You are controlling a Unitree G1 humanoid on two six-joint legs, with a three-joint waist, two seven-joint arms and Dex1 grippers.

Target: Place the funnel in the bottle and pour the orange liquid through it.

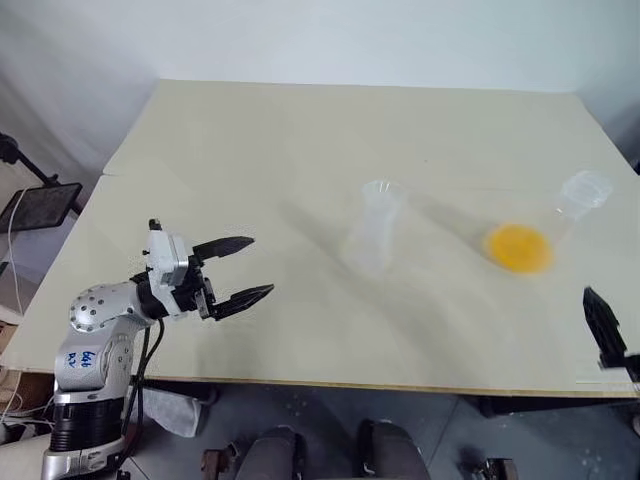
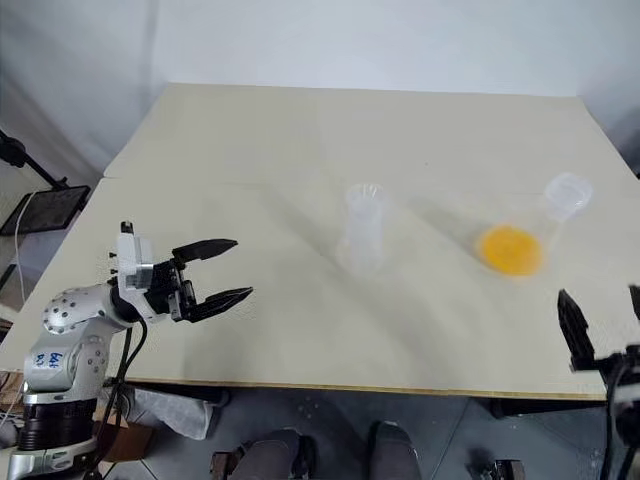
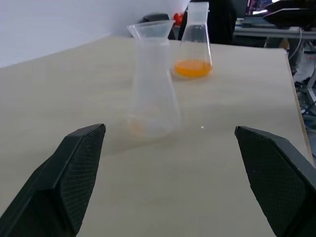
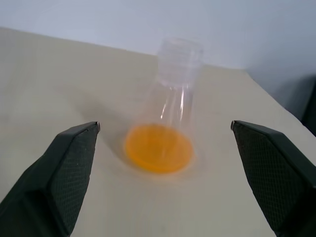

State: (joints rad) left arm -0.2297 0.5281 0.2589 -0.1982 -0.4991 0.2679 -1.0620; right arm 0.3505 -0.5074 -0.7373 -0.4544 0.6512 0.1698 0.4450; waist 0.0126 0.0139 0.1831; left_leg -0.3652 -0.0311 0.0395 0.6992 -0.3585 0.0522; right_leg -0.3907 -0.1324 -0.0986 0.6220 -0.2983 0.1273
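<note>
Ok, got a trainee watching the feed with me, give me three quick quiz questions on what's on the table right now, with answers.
1. True or false: the funnel already sits in the neck of the bottle.
2. Which holds the orange liquid? A) the bottle with the funnel B) the other flask, toward the robot's right C) neither
3. Fill in: the left gripper and the right gripper are both ____ and hold nothing.

Key: 1 true; 2 B; 3 open.
</note>
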